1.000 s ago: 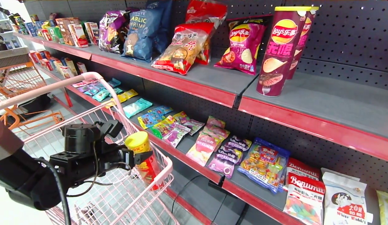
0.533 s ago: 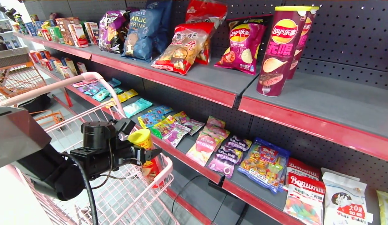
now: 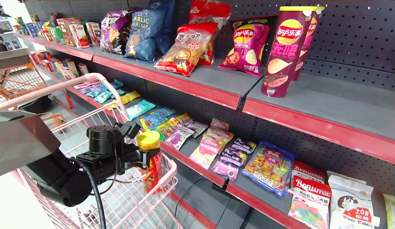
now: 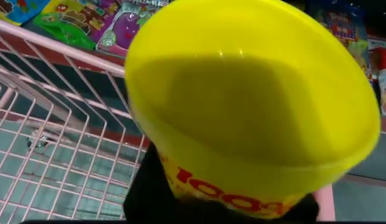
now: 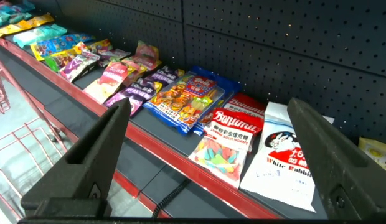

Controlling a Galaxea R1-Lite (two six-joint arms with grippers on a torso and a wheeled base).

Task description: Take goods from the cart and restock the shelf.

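Observation:
A red chip can with a yellow lid (image 3: pixel 151 165) stands upright in the near corner of the pink wire cart (image 3: pixel 167 178), beside the lower shelf. My left gripper (image 3: pixel 149 156) is shut on the can just under its lid. In the left wrist view the yellow lid (image 4: pixel 243 106) is very close, with dark fingers on both sides below it and the cart wire (image 4: pixel 56 143) behind. My right gripper (image 5: pixel 208 168) is open and holds nothing, its fingers (image 5: pixel 87 168) wide apart before the lower shelf's snack bags (image 5: pixel 187 99).
The upper shelf (image 3: pixel 216 79) holds chip bags and two tall purple chip cans (image 3: pixel 281 51), with bare grey board to their right. Candy bags cover the lower shelf (image 3: pixel 197 165). An orange cart (image 3: pixel 16 79) stands at the far left.
My left arm has moved right, toward the shelf, with the can. The can tilted half a second ago and now stands upright.

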